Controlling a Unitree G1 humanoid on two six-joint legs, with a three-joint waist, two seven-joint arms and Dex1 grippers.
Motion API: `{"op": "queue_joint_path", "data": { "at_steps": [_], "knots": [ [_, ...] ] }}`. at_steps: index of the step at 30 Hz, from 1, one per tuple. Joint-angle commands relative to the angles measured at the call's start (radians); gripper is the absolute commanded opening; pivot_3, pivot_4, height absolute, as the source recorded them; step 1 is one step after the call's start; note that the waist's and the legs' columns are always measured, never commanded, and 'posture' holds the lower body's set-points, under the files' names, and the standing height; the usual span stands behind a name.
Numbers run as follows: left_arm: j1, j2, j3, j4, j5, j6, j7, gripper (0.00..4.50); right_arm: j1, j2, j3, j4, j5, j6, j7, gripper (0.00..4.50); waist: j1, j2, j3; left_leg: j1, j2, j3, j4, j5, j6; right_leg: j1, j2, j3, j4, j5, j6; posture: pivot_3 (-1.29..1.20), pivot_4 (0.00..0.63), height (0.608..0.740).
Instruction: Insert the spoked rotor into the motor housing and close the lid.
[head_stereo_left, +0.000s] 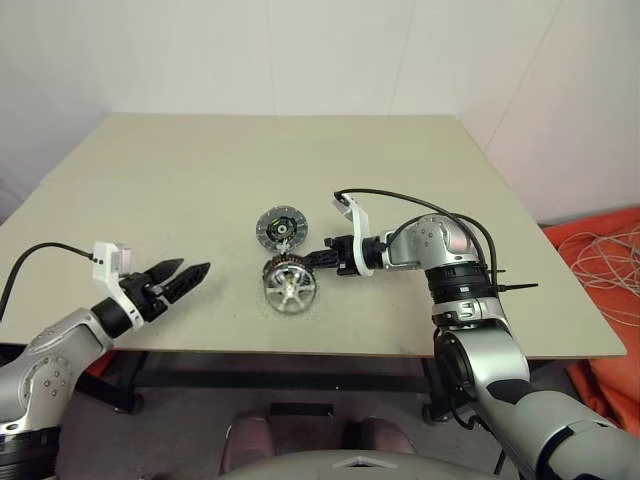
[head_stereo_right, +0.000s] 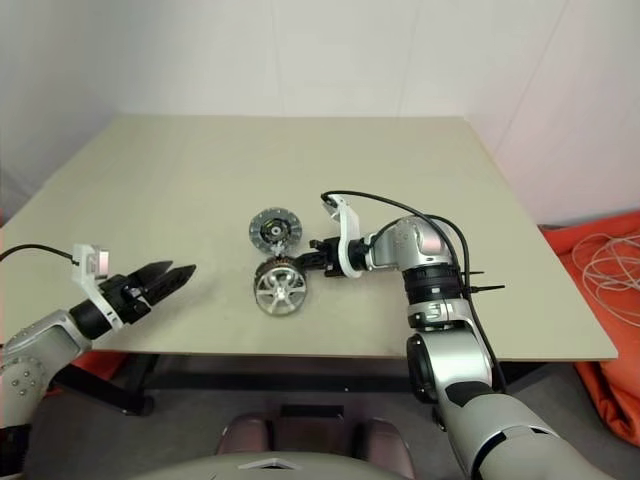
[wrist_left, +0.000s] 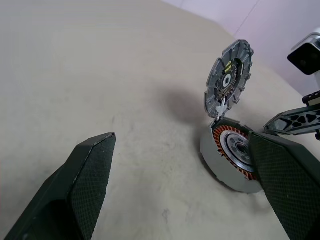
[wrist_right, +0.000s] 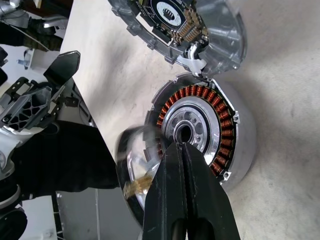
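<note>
Head stereo pair looking down over the tabletop (head_stereo_left: 200, 190); both wrist views close, sharing the motor housing (wrist_right: 200, 130)

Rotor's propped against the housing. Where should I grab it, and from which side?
Probably the spoked rotor by its upper rim, from the near side: it leans tilted on the motor housing, so that edge stands off the table. The lid lies behind.
</note>
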Motion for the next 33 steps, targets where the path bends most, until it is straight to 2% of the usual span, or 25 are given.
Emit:
{"op": "queue_joint_path", "data": {
  "at_steps": [1, 8, 12, 17, 20, 28, 31, 33],
  "knots": [
    [-0.028, -0.002, 0.004, -0.022, 0.004, 0.003, 0.006, 4.50, -0.036, -0.002, -0.024, -0.031, 0.030, -0.012, -0.001, 0.03, 0.000, 0.000, 0.000, 0.000, 0.000, 0.000, 0.000, 0.000, 0.000, 0.000, 0.000, 0.000, 0.000, 0.000, 0.000, 0.00, 0.000, 0.740],
    [-0.040, -0.015, 0.002, -0.022, 0.011, 0.016, 0.009, 4.50, -0.036, -0.027, -0.006, -0.047, 0.025, -0.084, 0.011, 0.03, -0.001, 0.000, 0.000, 0.000, 0.000, 0.000, 0.000, 0.000, 0.000, 0.000, 0.000, 0.000, 0.000, 0.000, 0.000, 0.00, 0.000, 0.740],
    [-0.046, -0.021, -0.002, -0.024, 0.013, 0.026, 0.011, 4.50, -0.023, -0.068, 0.031, -0.079, 0.030, -0.159, 0.069, 0.03, 0.000, 0.000, 0.000, 0.000, 0.000, 0.000, 0.000, 0.000, 0.000, 0.000, 0.000, 0.000, 0.000, 0.000, 0.000, 0.00, 0.000, 0.740],
    [-0.046, -0.021, -0.001, -0.023, 0.011, 0.035, 0.011, 4.50, -0.018, -0.116, 0.014, -0.106, 0.071, -0.116, 0.100, 0.03, -0.001, 0.000, 0.000, 0.000, 0.000, 0.000, 0.000, 0.000, 0.000, 0.000, 0.000, 0.000, 0.000, 0.000, 0.000, 0.00, 0.000, 0.740],
    [-0.045, -0.020, -0.001, -0.023, 0.011, 0.040, 0.011, 4.50, 0.001, -0.147, -0.001, -0.147, 0.107, -0.047, 0.114, 0.59, 0.001, 0.000, 0.000, 0.000, 0.000, 0.000, 0.000, 0.000, 0.000, 0.000, 0.000, 0.000, 0.000, 0.000, 0.000, 0.00, 0.000, 0.740],
    [-0.035, -0.021, -0.009, -0.028, 0.011, 0.055, 0.011, 4.50, 0.112, -0.154, -0.071, -0.259, 0.201, 0.161, 0.067, 3.31, 0.005, 0.000, 0.000, 0.000, 0.000, 0.000, 0.000, 0.000, 0.000, 0.000, 0.000, 0.000, 0.000, 0.000, 0.000, 0.00, 0.000, 0.740],
    [-0.034, -0.022, -0.011, -0.027, 0.011, 0.059, 0.009, 4.50, 0.164, -0.142, -0.077, -0.241, 0.326, 0.175, 0.019, 4.39, 0.005, 0.000, 0.000, 0.000, 0.000, 0.000, 0.000, 0.000, 0.000, 0.001, 0.000, 0.000, 0.000, 0.000, 0.000, 0.00, 0.000, 0.740],
    [-0.035, -0.021, -0.011, -0.025, 0.012, 0.061, 0.008, 4.50, 0.178, -0.131, -0.086, -0.226, 0.402, 0.175, -0.030, 4.45, 0.004, 0.000, 0.000, 0.001, 0.000, 0.000, 0.000, 0.000, 0.000, 0.001, 0.000, 0.000, 0.000, 0.000, 0.000, 0.00, 0.000, 0.740]
  ]
}}
